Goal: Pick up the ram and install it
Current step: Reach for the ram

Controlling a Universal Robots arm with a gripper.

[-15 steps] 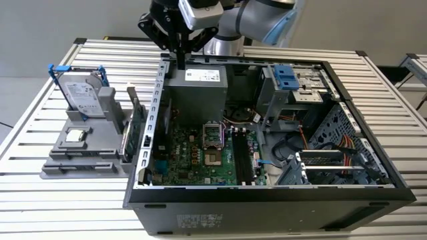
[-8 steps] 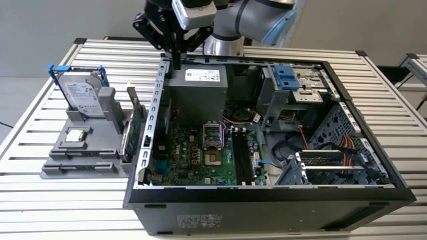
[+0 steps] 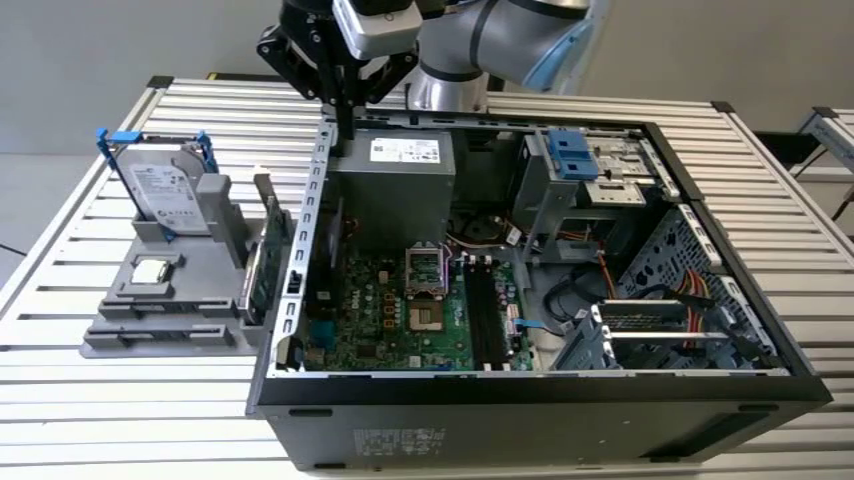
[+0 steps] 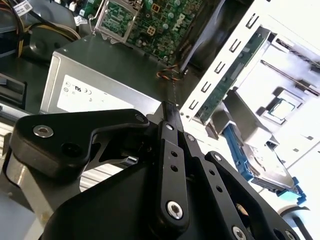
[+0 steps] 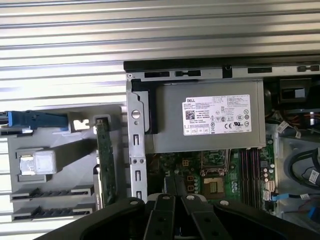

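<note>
My gripper [image 3: 344, 138] hangs over the far corner of the open computer case [image 3: 534, 385], at the exterior view's left. It sits just above the grey power supply [image 3: 394, 190], beside the case's left wall. Its fingers are pressed together with nothing visible between them, as both wrist views also show [image 4: 169, 109] [image 5: 171, 181]. The ram is hidden from me; I cannot pick it out in any view. The black memory slots [image 3: 478, 310] lie on the green motherboard [image 3: 387, 320], beside the empty processor socket [image 3: 424, 270].
A grey parts holder [image 3: 167, 325] stands on the slatted table at the exterior view's left. It carries a hard drive in a blue frame [image 3: 167, 195], a green card with a metal bracket [image 3: 274, 260] and a small chip [image 3: 156, 268]. Cables and drive cages fill the case's right side.
</note>
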